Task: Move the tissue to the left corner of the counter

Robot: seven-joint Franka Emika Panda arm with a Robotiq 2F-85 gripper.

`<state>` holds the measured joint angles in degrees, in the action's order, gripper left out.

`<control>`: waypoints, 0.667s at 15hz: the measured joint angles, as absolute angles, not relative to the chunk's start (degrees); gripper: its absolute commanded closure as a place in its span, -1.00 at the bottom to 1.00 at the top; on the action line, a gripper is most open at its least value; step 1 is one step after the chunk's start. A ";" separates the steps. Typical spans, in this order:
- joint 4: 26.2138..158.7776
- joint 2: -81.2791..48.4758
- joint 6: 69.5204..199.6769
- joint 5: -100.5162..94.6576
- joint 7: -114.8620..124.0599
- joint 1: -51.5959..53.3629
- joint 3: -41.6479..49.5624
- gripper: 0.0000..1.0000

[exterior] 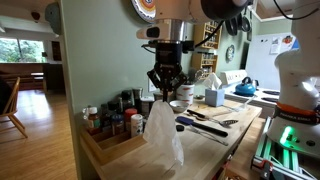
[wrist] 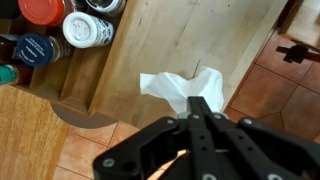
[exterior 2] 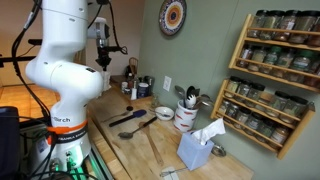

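Observation:
A white tissue [exterior: 164, 130] hangs from my gripper [exterior: 164, 82] above the near end of the wooden counter [exterior: 240, 125], beside the tray of jars. In the wrist view the black fingers [wrist: 200, 104] are shut together on the tissue [wrist: 178, 88], which spreads out below them over the counter's end. In an exterior view the gripper [exterior 2: 103, 58] is at the far end of the counter, partly behind the robot's white body, and the held tissue can be seen there.
A wooden tray [exterior: 105, 143] of spice jars [wrist: 85, 30] sits under and beside the gripper. A blue tissue box [exterior 2: 197, 150] stands at the opposite end. Spatulas and spoons [exterior 2: 130, 124] lie mid-counter, a utensil crock [exterior 2: 186, 113] by the wall, a spice rack [exterior 2: 275, 85] above.

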<state>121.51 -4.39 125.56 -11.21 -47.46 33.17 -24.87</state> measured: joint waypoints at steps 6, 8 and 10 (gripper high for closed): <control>118.12 -9.74 125.55 -15.19 -42.08 32.31 -24.86 0.15; 117.48 -10.39 125.62 -15.24 -41.54 31.91 -24.86 -0.12; 117.29 -10.11 126.13 -15.05 -41.58 31.23 -24.89 -0.43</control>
<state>117.29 -10.11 126.13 -15.05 -41.58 31.23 -24.89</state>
